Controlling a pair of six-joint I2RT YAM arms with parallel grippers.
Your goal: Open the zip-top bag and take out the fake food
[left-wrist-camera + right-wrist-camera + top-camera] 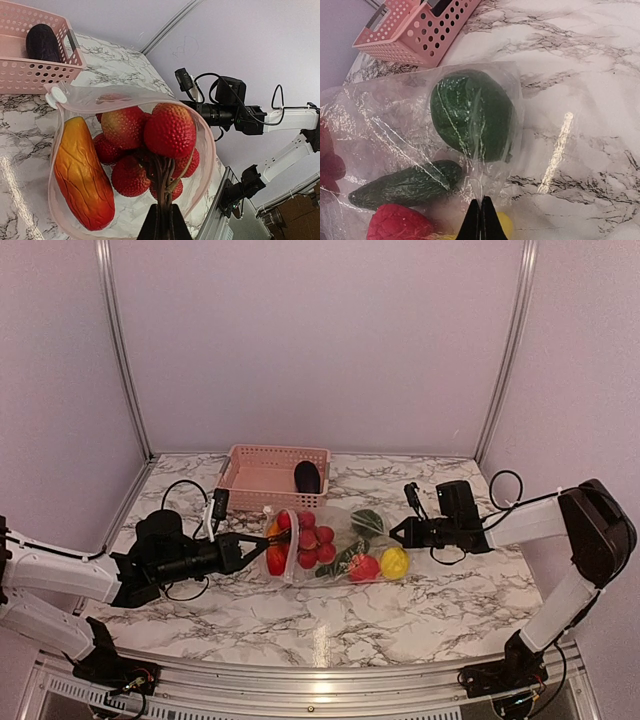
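While the zip-top bag [345,537] lies lengthwise across the counter [300,625] between both arms, its open mouth faces the left gripper [266,546], pinched seemingly on the red cluster [150,145] stem; right gripper [395,533] clamps the opposite bag end

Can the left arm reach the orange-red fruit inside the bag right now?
Probably yes, once it lets go. The mouth of the zip-top bag gapes toward the left tool, and the orange-red fruit lies inside with nothing over it. But the tool looks shut on the stem of the red cluster.
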